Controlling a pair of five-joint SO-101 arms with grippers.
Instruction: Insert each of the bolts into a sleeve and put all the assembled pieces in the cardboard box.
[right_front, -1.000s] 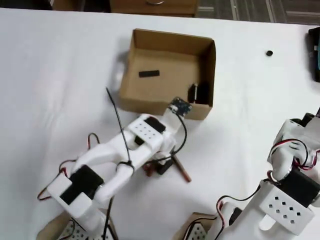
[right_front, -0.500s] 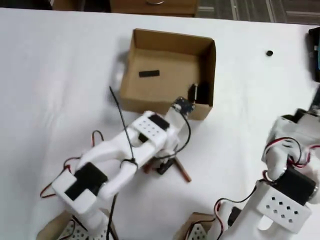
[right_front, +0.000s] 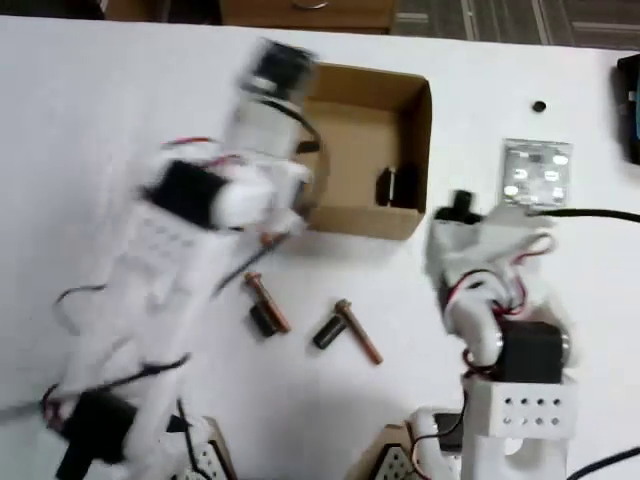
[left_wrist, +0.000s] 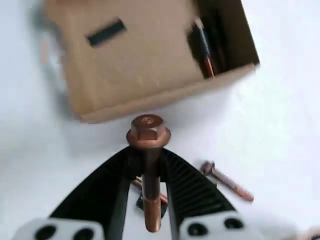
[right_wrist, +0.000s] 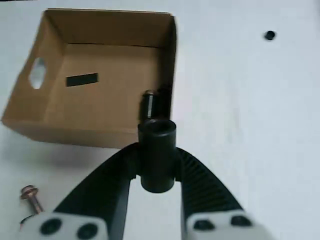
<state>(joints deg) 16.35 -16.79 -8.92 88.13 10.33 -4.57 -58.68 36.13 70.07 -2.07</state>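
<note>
1. A copper bolt (left_wrist: 148, 131) is clamped in the left gripper (left_wrist: 149, 155), over the table just near of the cardboard box (right_front: 365, 220).
2. The right gripper (right_wrist: 156, 152) is closed on a black sleeve (right_wrist: 157, 132) by the box's near right corner.
3. An assembled piece (right_front: 395, 186) lies inside the box against its right wall.
4. On the white table (right_front: 120, 100), near of the box, lie a left loose bolt (right_front: 264, 302) and a right loose bolt (right_front: 360, 337), each with a black sleeve at it.

Cardboard box (right_front: 370, 220) sits upper centre of the high view, with an assembled piece (right_front: 392, 187) inside against its right wall. On the table (right_front: 120, 100) below the box lie two loose bolts, one (right_front: 268, 303) centre-left, the other (right_front: 356, 334) to its right. Held bolt (left_wrist: 148, 131) sits between the left gripper (left_wrist: 148, 157) jaws, sleeve (right_wrist: 157, 135) between the right gripper (right_wrist: 156, 155) jaws.
</note>
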